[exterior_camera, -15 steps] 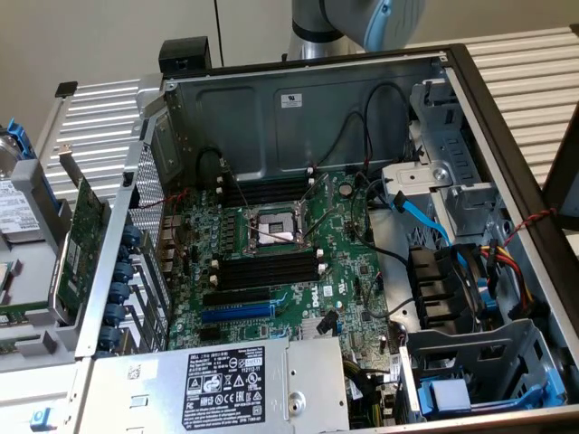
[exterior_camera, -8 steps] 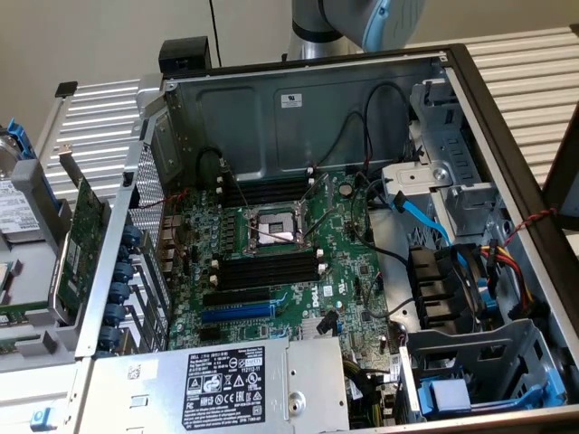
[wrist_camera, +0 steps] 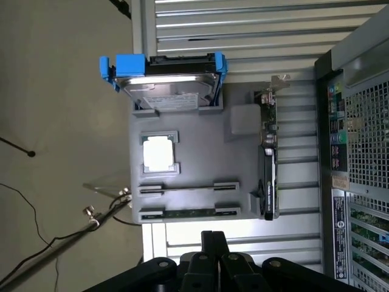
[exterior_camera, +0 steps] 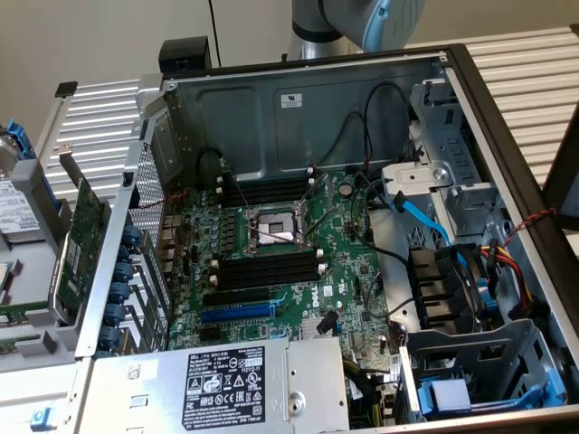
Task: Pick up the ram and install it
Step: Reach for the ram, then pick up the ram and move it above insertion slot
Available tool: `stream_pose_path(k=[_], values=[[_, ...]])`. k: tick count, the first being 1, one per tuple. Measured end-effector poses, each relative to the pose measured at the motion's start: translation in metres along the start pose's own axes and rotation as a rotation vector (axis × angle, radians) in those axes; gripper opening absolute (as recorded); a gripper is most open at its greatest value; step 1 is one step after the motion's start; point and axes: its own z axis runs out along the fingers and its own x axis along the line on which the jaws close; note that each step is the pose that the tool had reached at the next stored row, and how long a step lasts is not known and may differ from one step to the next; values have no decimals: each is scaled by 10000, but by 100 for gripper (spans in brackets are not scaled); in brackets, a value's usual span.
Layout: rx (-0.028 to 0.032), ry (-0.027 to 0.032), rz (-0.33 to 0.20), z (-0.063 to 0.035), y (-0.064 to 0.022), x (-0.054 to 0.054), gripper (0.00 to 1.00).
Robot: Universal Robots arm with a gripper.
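**Over the parts tray: claw shut and empty, ram standing in its holder**

Beside the open computer case, the wrist view looks straight down on a grey parts tray on a slatted metal table. On that tray the ram, a long dark-green stick, stands on its long edge in a narrow holder at the tray's edge. A second holder runs parallel just beside it, and I cannot tell whether that one holds anything. Also on the tray are a processor in a square recess and a hard drive in a blue caddy. An expansion card stands on edge along the side nearest the case.

The gripper hangs above the ram's side of the tray with its fingers pressed together and nothing between them. It is clear of the ram and of everything else on the tray.

From the exterior view comes the inside of the case. The motherboard lies exposed, with the CPU socket at its middle. Black memory slots with white end clips flank the socket on both sides, and no stick is seated in them. A power supply sits at the near edge, and drive bays with blue and black cables fill the exterior view's right. The robot arm rises behind the case's far wall.
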Motion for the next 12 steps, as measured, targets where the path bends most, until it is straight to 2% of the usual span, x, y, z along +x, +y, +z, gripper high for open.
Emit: stream_pose_path(k=[9,12], values=[[-2,-2,-45,1,0,3,10],[-3,19,-564,3,1,4,10]])
